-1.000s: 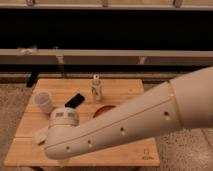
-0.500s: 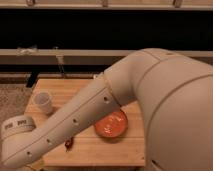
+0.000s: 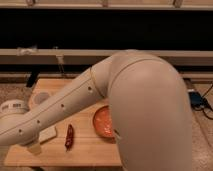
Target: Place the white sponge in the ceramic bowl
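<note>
The ceramic bowl (image 3: 103,122) is orange-red and sits on the wooden table (image 3: 85,152) right of the middle; my arm covers its right side. A flat off-white block, the white sponge (image 3: 49,133), lies on the table at the left, just under my forearm. My gripper (image 3: 34,146) is at the lower left end of the arm, well above the table and right beside the sponge's left edge. The arm hides most of it.
A dark red chili pepper (image 3: 69,136) lies between the sponge and the bowl. A white round cup (image 3: 40,98) stands at the table's back left. A dark rail and wall run behind the table. My big arm fills the right half of the view.
My arm has swung further across the view and lower, so the gripper end now sits by the sponge. The bowl is now partly covered by the arm.
</note>
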